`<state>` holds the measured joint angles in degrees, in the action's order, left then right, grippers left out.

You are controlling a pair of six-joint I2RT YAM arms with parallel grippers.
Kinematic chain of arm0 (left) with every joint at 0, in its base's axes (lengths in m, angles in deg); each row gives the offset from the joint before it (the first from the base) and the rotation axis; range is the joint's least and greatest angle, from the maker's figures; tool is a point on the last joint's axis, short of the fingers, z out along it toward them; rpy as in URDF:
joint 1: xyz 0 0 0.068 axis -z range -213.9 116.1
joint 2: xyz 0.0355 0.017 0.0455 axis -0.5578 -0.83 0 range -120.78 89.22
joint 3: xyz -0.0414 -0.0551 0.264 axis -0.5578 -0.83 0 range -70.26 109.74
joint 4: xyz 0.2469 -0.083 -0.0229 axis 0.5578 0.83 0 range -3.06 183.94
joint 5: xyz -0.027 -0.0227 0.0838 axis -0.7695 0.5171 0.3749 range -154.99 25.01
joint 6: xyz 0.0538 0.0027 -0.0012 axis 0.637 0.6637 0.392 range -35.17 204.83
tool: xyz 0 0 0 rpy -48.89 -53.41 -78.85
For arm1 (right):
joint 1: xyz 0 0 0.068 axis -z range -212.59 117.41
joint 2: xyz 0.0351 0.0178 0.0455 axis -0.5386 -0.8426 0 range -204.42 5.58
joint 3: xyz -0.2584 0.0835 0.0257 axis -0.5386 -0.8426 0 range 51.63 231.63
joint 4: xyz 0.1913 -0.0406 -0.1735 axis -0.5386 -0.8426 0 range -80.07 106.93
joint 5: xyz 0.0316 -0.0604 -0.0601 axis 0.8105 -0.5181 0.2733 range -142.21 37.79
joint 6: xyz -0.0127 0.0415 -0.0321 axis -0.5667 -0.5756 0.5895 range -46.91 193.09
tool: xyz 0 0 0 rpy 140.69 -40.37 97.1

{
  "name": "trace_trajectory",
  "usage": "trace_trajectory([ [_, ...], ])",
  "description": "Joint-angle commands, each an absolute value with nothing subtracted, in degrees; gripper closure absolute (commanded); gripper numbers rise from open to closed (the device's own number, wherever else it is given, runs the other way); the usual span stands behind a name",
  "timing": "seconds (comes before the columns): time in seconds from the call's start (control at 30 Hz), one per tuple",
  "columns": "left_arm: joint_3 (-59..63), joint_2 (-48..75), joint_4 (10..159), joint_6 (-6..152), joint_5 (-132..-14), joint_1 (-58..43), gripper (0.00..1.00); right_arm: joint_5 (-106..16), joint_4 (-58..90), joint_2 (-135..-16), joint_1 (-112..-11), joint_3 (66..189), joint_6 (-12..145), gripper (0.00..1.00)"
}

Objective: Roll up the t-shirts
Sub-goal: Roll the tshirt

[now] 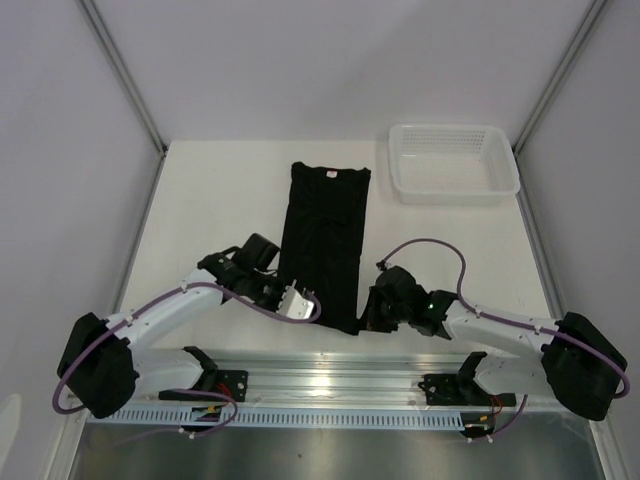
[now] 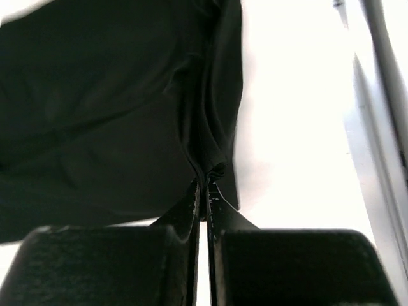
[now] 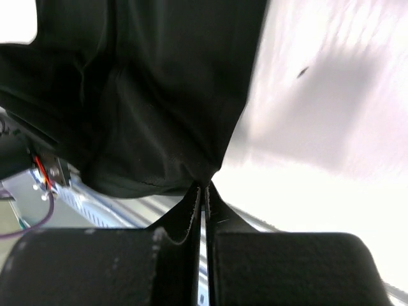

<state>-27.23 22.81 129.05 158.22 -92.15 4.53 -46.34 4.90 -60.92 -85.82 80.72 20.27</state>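
Top external view, nearest bit first: the metal rail (image 1: 340,380) runs along the near edge of the white table (image 1: 220,200), with both arm bases bolted to it. Both arms reach in toward the middle. The left gripper (image 1: 296,302) sits at the near left corner of the black t-shirt (image 1: 325,240) and the right gripper (image 1: 372,312) at its near right corner.

Left wrist cam shows that gripper (image 2: 204,185) with its jaws pressed together on a bunched fold of the black fabric, so the cloth puckers up right at the tips. Right wrist cam is the same deal: gripper (image 3: 203,186) clamped tight on the shirt's edge, fabric pulled to a point there.

The shirt is folded into a long narrow strip in the middle of the table, running away from the arms, with the small label (image 1: 330,173) at the far end. The white mesh basket (image 1: 455,165) sits in the far right corner, apart from the shirt
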Motion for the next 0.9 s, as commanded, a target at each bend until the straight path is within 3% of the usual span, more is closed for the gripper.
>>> trace_trajectory([
  [0.0,-24.12,20.23,127.55,154.44,-96.19,1.52,0.99,-42.54,4.45,-63.93,-82.86,85.02,24.21,1.0],
  [0.8,-20.69,8.45,126.32,156.73,-97.24,-7.44,0.99,-27.33,-0.38,-80.2,-69.06,95.66,32.83,1.0],
  [0.87,-20.69,8.19,125.96,156.38,-97.59,-8.06,0.99,-26.81,-0.3,-81.25,-68.89,96.54,33.27,0.91],
])
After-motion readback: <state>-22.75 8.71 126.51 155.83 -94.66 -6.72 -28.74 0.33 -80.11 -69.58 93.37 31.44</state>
